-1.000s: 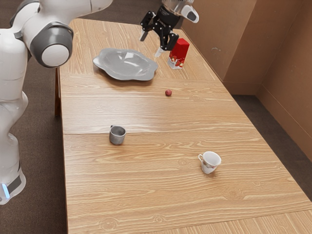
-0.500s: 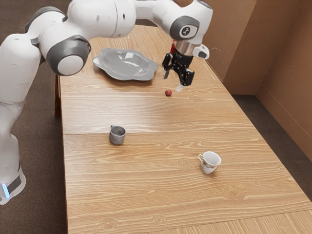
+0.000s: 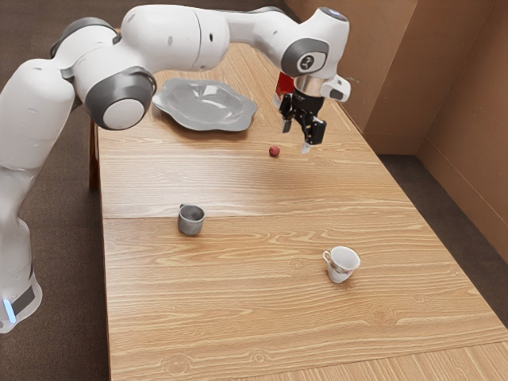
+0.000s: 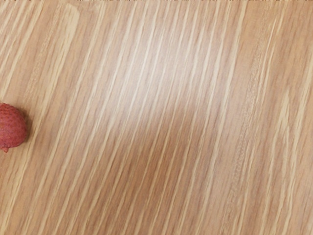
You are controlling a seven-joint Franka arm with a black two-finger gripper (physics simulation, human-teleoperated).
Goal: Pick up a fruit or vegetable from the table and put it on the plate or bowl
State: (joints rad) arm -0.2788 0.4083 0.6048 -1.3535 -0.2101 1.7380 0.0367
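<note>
Beside the open, empty black gripper (image 3: 296, 138) lies a small red lychee (image 3: 274, 151): probably light, soft, easily bruised; pinch its middle gently.

My arm (image 3: 190, 32) arches in from exterior view's left, wrist (image 3: 311, 57) bent over, gripper (image 3: 295, 136) pointing down, fingers apart, low.

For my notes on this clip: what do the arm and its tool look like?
The arm is glossy white, in rounded segments with grey joint caps and a small blue light near its base. The tool is black and boxy, its two fingers pale-tipped.
</note>
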